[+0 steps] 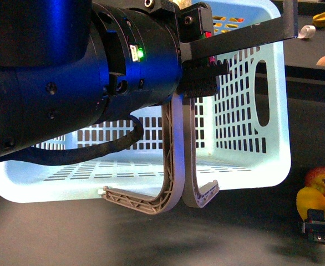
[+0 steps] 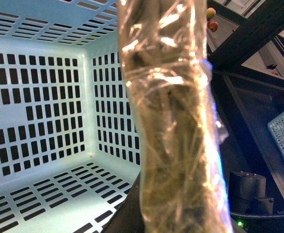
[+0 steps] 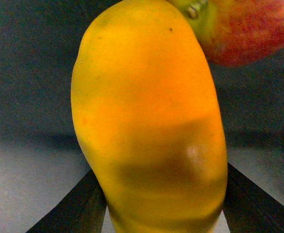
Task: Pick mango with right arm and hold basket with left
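The mango (image 1: pixel 311 206) sits low, just off the basket's (image 1: pixel 262 138) right front corner, touching an apple (image 1: pixel 319 176). The right gripper (image 1: pixel 320 226) clamps it, a finger (image 3: pixel 76 208) against each flank. The left arm (image 1: pixel 68 77) reaches level across the basket's mouth, and the left gripper (image 1: pixel 200 69) pinches both handles (image 1: pixel 176 166) together.

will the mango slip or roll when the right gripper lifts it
Likely slippery: the mango has smooth skin and curved sides where the fingers flank it. Its rounded oval shape may pivot or roll if nudged. It looks plump and solid, so probably stiff, and could bump the apple beside it.
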Tool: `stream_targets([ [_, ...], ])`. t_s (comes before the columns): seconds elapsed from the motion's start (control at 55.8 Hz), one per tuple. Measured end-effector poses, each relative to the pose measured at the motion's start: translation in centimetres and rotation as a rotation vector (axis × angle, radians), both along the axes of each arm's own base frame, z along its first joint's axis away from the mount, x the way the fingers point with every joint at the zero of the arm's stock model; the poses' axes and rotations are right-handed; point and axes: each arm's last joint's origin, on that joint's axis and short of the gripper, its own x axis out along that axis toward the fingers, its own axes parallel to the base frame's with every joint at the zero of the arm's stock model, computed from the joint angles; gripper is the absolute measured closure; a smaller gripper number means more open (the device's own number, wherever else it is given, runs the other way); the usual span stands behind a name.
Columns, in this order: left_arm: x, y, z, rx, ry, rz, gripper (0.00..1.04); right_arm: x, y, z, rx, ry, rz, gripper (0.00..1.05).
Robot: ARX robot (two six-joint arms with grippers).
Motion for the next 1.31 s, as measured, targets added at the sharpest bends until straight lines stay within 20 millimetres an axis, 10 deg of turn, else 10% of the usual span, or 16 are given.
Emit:
stream_targets([
  [0.215, 0.0, 0.0, 0.0, 0.0, 0.0, 0.0, 1.0, -0.3, 0.3, 0.6, 0.081, -0.04, 0.045, 0.47],
  [0.52, 0.0, -0.1, 0.0, 0.001, 0.0, -0.007, 1.0, 2.0, 0.0, 14.9, 0.153, -0.273, 0.085, 0.48],
  [0.753, 0.1, 0.0, 0.0, -0.003, 0.002, 0.006, 1.0, 1.2, 1.5, 18.1, 0.275, -0.307, 0.134, 0.48],
  [1.308, 0.0, 0.0, 0.0, -0.005, 0.004, 0.001, 1.0, 2.1, 12.3, 26.1, 0.493, -0.478, 0.397, 0.48],
])
